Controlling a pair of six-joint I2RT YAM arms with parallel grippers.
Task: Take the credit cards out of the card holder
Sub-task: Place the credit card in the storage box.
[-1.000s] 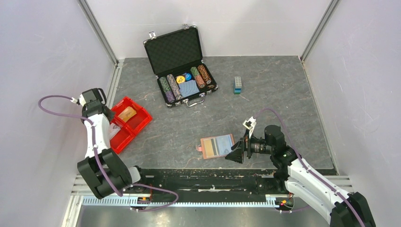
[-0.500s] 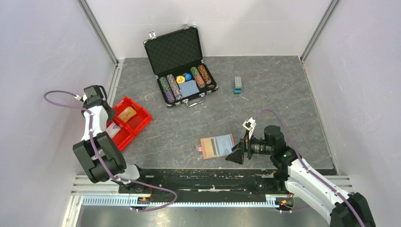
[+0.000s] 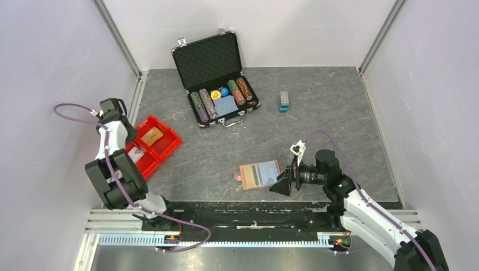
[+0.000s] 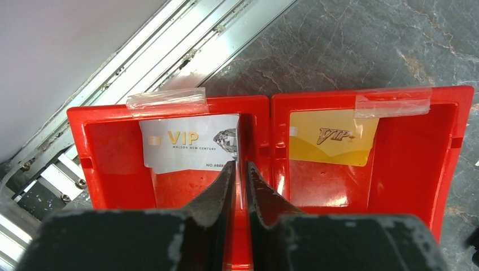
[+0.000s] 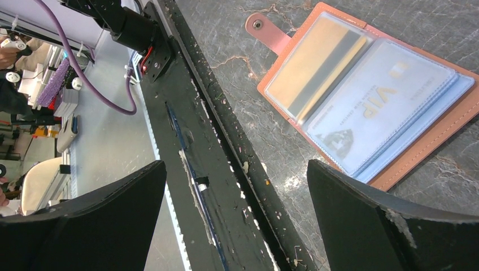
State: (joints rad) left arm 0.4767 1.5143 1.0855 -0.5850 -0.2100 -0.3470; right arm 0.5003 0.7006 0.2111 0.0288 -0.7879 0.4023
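The brown card holder (image 3: 260,174) lies open on the table. In the right wrist view (image 5: 367,96) its sleeves hold a tan card with a dark stripe (image 5: 316,76) and a pale blue-white VIP card (image 5: 384,113). My right gripper (image 3: 285,182) (image 5: 235,164) is wide open and empty, just right of the holder at the front edge. My left gripper (image 3: 127,138) (image 4: 241,166) hangs over the red bin (image 3: 169,148), jaws nearly together with a thin card (image 4: 241,169) edge-on between them. A white VIP card (image 4: 186,141) and a yellow VIP card (image 4: 333,138) lie in the bin's two compartments.
An open black poker-chip case (image 3: 217,79) stands at the back. A small stack of blocks (image 3: 284,101) is to its right. The black front rail (image 3: 248,209) runs under my right gripper. Walls close in left and right.
My left arm has shifted, and its gripper has moved only slightly over the red bin. The right arm and the card holder have not moved.
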